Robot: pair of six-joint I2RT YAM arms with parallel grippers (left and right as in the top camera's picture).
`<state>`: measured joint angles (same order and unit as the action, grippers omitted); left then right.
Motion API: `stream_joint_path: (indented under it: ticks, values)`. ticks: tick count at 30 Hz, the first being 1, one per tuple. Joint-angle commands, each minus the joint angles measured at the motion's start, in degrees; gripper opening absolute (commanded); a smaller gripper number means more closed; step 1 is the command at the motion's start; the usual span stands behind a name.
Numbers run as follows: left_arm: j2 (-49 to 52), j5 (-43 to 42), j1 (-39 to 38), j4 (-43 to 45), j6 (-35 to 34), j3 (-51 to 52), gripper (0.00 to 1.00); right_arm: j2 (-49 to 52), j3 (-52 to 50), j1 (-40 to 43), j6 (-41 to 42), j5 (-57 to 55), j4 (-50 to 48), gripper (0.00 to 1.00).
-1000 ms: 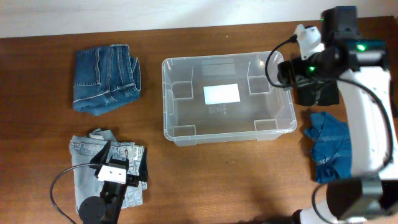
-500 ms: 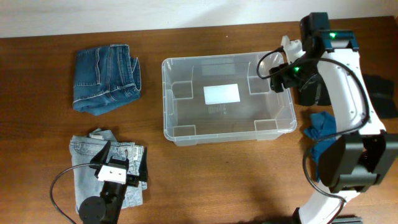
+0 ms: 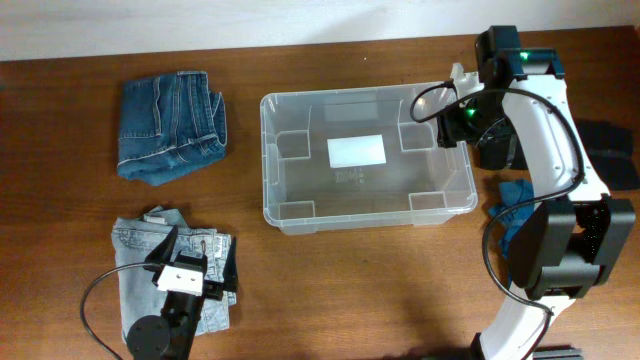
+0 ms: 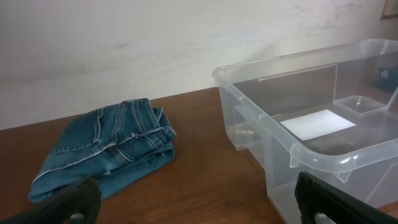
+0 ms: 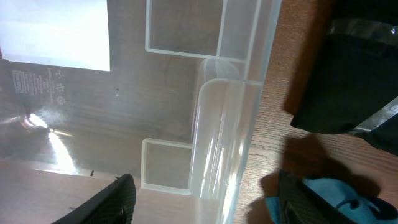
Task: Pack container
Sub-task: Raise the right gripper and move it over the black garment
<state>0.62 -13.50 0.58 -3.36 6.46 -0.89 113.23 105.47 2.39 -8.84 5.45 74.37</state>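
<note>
**Status of the right pincer.** Over the last second my right arm has come down almost straight. My right pincer [image 5: 208, 204] now hangs over the right-hand wall of the container [image 3: 350, 190]. In the wrist view one fingertip [image 5: 119, 199] sits inside the bin and the other lies outside it over the table, with the rim between them. The jaws have narrowed from their widest setting. They are parted and I see a gap on each side of the wall, so nothing is gripped.

**Position of the container.** It stands in the middle of the table, upright, in the same place as a second ago. Only its white label shows inside; no clothing is in it.

**Unchanged items.**
- The black garment [image 3: 612, 150] and the blue garment [image 3: 520, 215] lie on the table to the right of the bin, untouched.
- The folded dark jeans [image 3: 170, 125] lie well to its left.
- My left pincer [image 4: 202, 208] is fully spread and empty, as before, near the light jeans [image 3: 140, 250].

**Meaning for the task.** I judge packing not yet begun. The approach suggests a hold on the wall, probably to steady or shift the bin before loading.
</note>
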Motion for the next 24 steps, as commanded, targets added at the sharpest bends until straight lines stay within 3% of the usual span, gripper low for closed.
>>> stream_joint_path:
  ticks: [1, 14, 24]
  values:
    - [-0.3, -0.3, 0.3, -0.1, 0.9, 0.4, 0.99, 0.9, 0.3, -0.4, 0.8, 0.2, 0.0, 0.66]
    - [-0.3, -0.3, 0.3, -0.1, 0.9, 0.4, 0.99, 1.6, -5.7, -0.5, 0.8, -0.1, -3.3, 0.65]
    - [-0.3, -0.3, 0.3, -0.1, 0.9, 0.4, 0.99, 1.6, -5.9, -0.5, 0.8, 2.6, -3.6, 0.47]
